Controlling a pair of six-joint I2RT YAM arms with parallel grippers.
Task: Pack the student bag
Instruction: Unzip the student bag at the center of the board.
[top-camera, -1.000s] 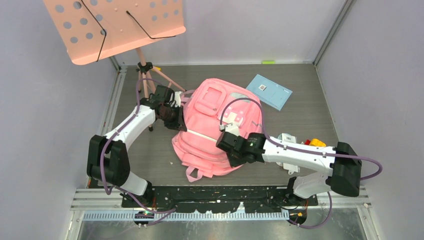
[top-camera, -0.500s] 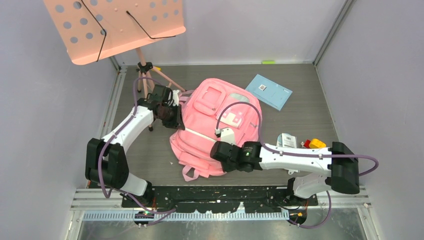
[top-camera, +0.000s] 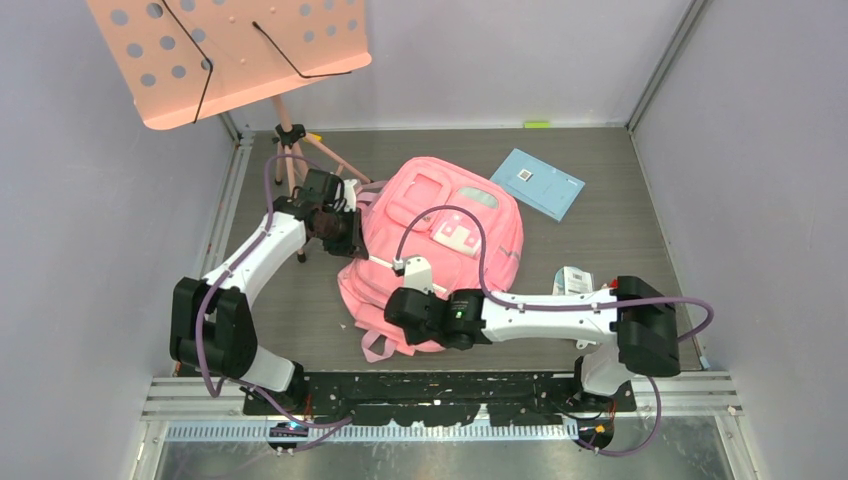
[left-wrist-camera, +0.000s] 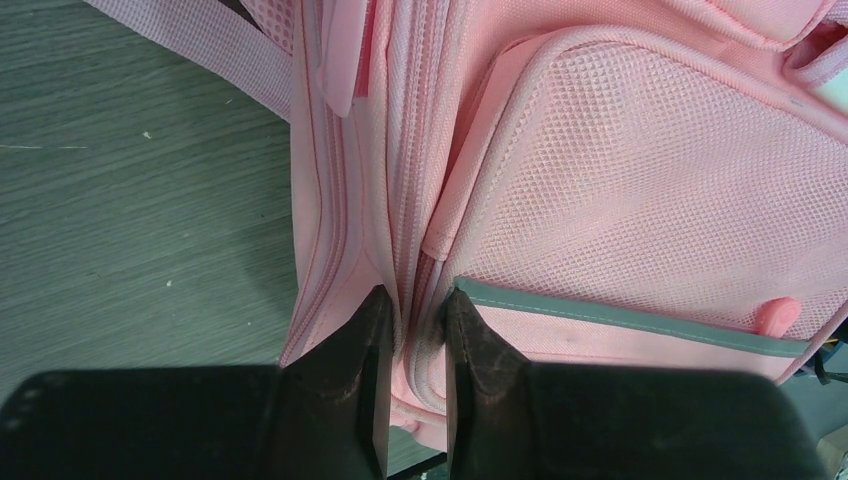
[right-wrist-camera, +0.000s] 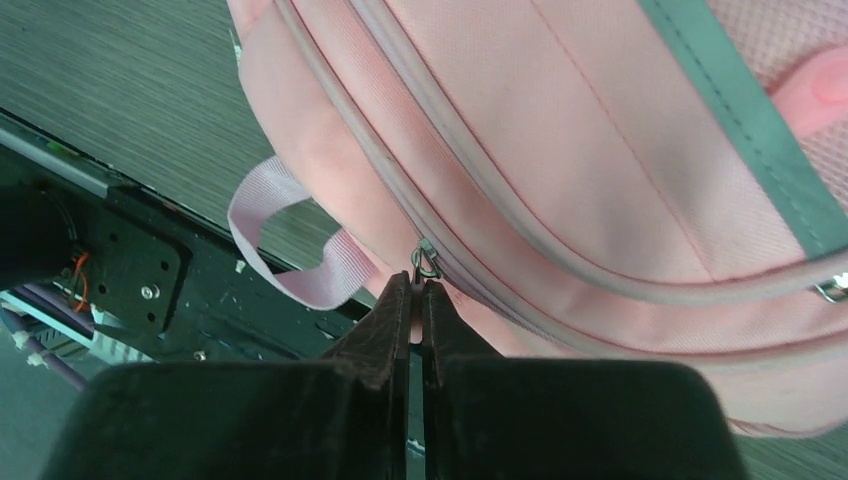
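Soft pink student bag (top-camera: 497, 245), grey reflective strip
Left gripper (left-wrist-camera: 418, 302) pinches its seam, right gripper (right-wrist-camera: 415, 290) is clamped on a zip pull (right-wrist-camera: 426, 261).

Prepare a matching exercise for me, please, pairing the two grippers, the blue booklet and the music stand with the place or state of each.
Things:
1. left gripper
2. right gripper
3. blue booklet
4. music stand

Places or states:
A. standing in the far left corner
B. shut on the zipper pull
C. lying flat beyond the student bag, to its right
D. pinching a fold of the student bag

Pairs: 1-D, 2-B, 3-C, 4-A
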